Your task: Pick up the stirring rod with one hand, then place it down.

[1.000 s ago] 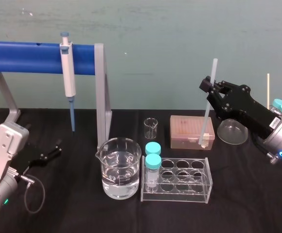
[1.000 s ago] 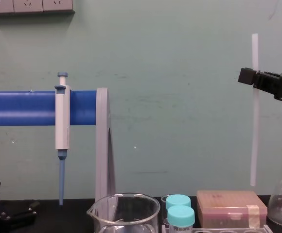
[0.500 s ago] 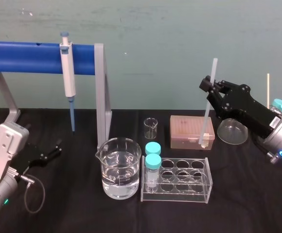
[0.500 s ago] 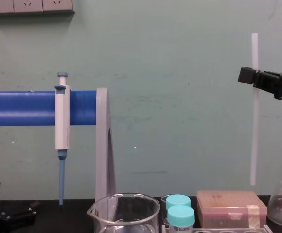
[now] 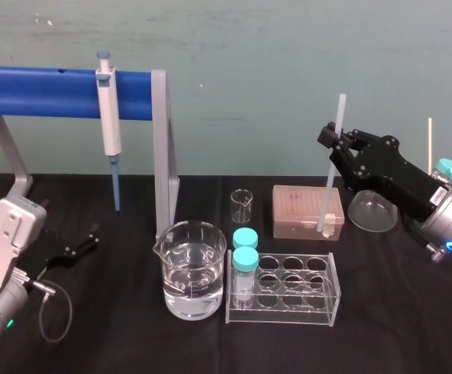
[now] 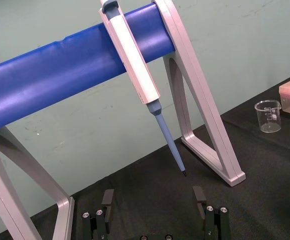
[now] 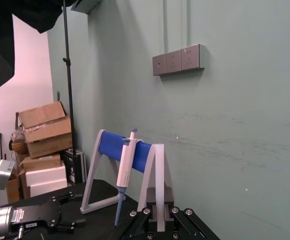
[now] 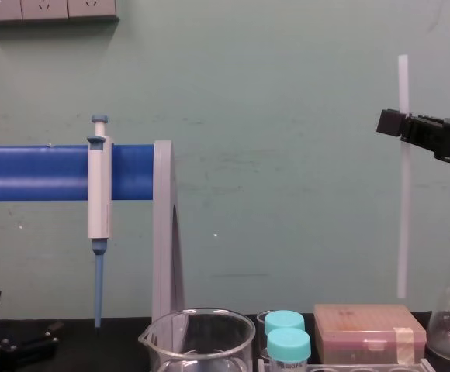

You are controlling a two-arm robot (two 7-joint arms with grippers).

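The stirring rod (image 5: 327,187) is a thin white translucent stick held nearly upright in the air, its lower end hanging just above the brown tip box (image 5: 304,209). My right gripper (image 5: 332,137) is shut on the rod's upper part, reaching in from the right. In the chest view the stirring rod (image 8: 402,225) hangs vertically with the right gripper (image 8: 391,123) clamped near its top. My left gripper (image 5: 86,240) rests low at the left of the table; in the left wrist view the left gripper (image 6: 153,199) is open with nothing between its fingers.
A white-and-blue pipette (image 5: 110,125) hangs on the blue-barred stand (image 5: 47,91). A water-filled beaker (image 5: 193,269), a clear tube rack (image 5: 288,292) with two teal-capped tubes, a small beaker (image 5: 241,205) and a glass flask (image 5: 372,212) stand mid-table.
The right gripper and the rod have shifted very slightly to the left. The left arm has not moved.
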